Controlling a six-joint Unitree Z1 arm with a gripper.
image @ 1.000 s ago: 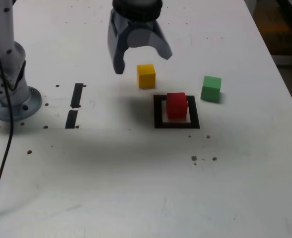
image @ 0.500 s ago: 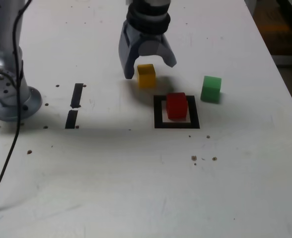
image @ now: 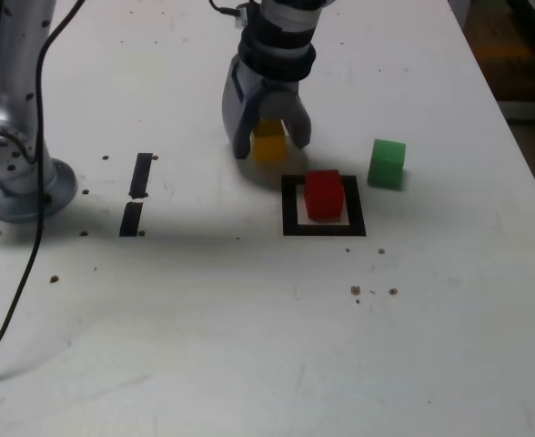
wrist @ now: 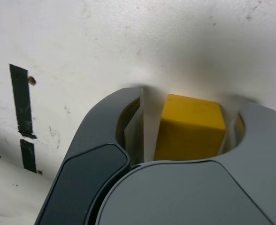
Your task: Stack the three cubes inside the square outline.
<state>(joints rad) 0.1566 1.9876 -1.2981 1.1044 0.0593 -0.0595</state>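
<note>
In the exterior view, the pincer [image: 272, 146] is now narrowing around the yellow cube [image: 269, 147], at ten o'clock from the outlined red cube [image: 324, 195]; green [image: 387, 164] is sitting at two. The wrist view is showing gaps: ungripped, lift premature.

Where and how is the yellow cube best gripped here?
Probably by two opposite upright side faces, coming from above: the yellow cube is a plain block with flat parallel sides, sitting flat on the table, and the open pincer already has a jaw beside each of two opposite faces.
</note>
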